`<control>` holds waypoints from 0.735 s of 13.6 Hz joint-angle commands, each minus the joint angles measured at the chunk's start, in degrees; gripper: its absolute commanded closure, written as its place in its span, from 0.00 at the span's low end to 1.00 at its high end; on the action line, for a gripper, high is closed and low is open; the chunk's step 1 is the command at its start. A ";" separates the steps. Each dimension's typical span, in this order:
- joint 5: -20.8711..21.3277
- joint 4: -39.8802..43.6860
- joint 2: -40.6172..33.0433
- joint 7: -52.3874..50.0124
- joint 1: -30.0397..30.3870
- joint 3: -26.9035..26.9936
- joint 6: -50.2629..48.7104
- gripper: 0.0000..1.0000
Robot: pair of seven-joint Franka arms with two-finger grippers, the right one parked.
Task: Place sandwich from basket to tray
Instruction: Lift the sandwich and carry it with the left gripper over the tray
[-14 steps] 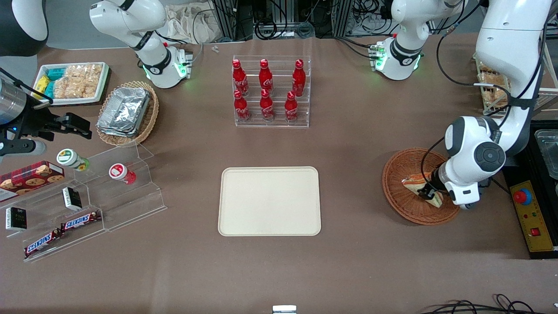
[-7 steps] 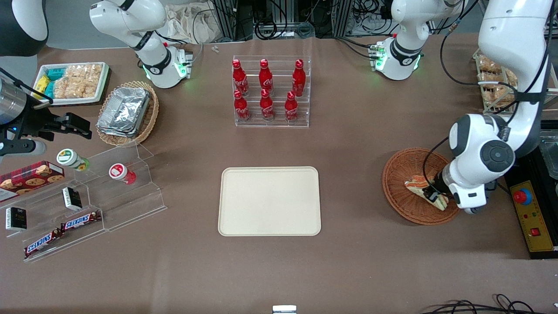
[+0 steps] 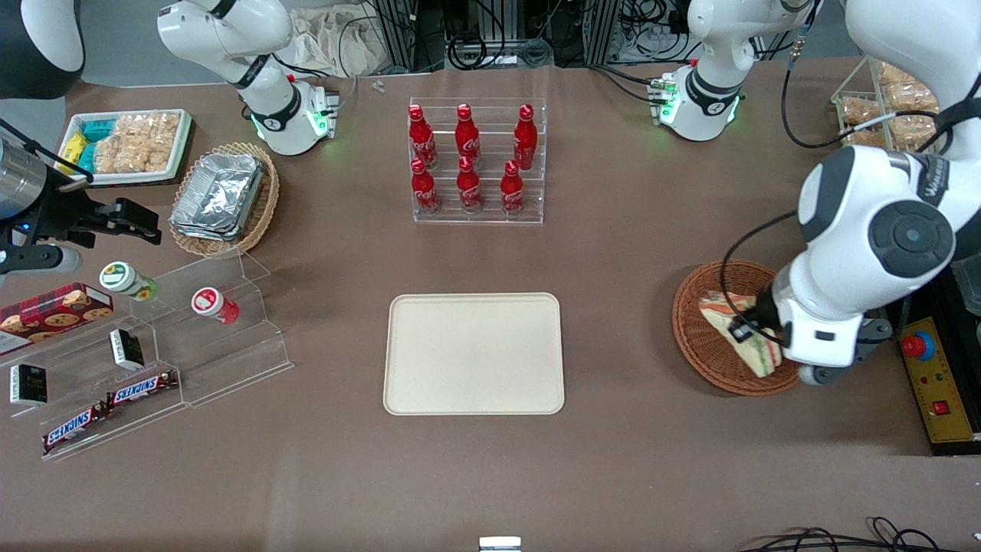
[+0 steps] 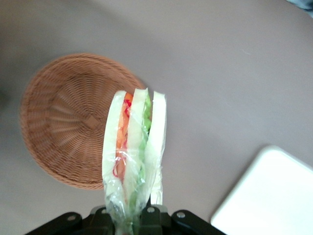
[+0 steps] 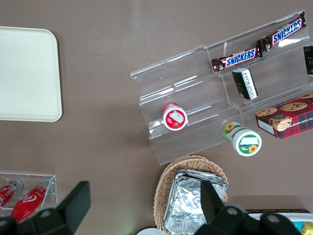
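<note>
Gripping the sandwich (image 3: 742, 333), the left arm's end effector (image 3: 747, 331) hangs above the reddish wicker basket (image 3: 701, 337), at about three o'clock from the cream tray (image 3: 474, 353) on the table (image 3: 613, 460). From the front the arm's white bulk covers the basket's rim toward the working arm's end and most of the fingers.

Wrist view: the wedge (image 4: 133, 152) is lifted clear of the basket (image 4: 63, 122), pinched at its wrapped end. I'd judge it light, soft and slippery; squeeze gently. The tray (image 4: 274, 196) is cut off.

Six cola bottles (image 3: 467, 158) (red) in acrylic rack (image 3: 477, 211).
</note>
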 commanded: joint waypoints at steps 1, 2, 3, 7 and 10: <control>0.67 8.44 7.30 5.92 -4.47 -4.02 -1.61 1.00; 1.02 9.42 8.89 5.22 -7.98 -3.94 -1.44 1.00; 1.20 10.12 10.99 5.39 -10.54 -3.76 -0.74 1.00; 3.48 10.22 19.43 5.04 -18.37 -3.67 7.51 1.00; 7.96 10.22 26.11 4.69 -21.20 -3.15 14.18 1.00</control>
